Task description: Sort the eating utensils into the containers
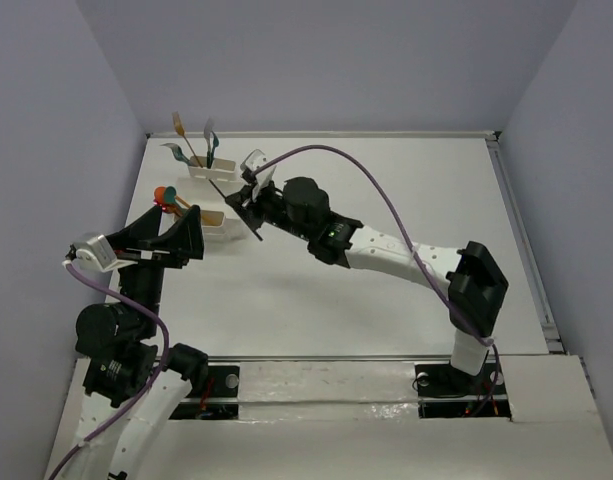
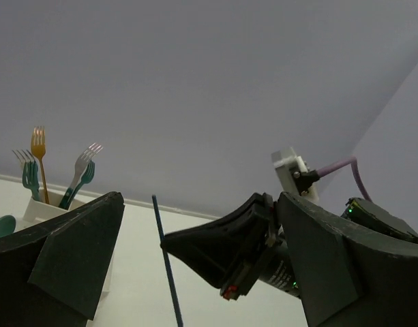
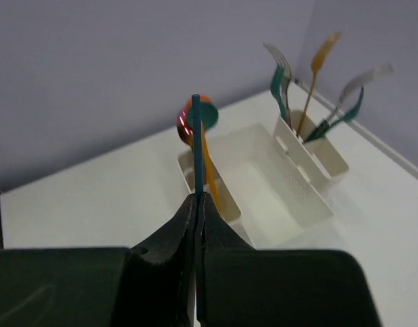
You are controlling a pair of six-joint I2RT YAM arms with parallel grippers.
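My right gripper (image 1: 242, 204) is shut on a dark blue stick (image 3: 196, 146), held upright above the containers. In the right wrist view its jaws (image 3: 197, 199) pinch the stick near its middle. Behind the stick a narrow bin (image 3: 222, 197) holds orange and teal spoons (image 3: 203, 116). A wider bin (image 3: 273, 180) lies beside it, and an end compartment (image 3: 321, 158) holds several forks (image 3: 316, 65). My left gripper (image 1: 181, 230) is open and empty beside the spoon bin (image 1: 213, 222). In the left wrist view the stick (image 2: 166, 255) and the right gripper (image 2: 222, 248) stand between its fingers (image 2: 72, 259).
The fork bin (image 1: 208, 168) stands at the back left near the rear wall, and it also shows in the left wrist view (image 2: 48, 204). The right arm (image 1: 406, 260) crosses the table's middle. A purple cable (image 1: 376, 190) arcs over it. A raised edge (image 1: 521, 240) bounds the right side.
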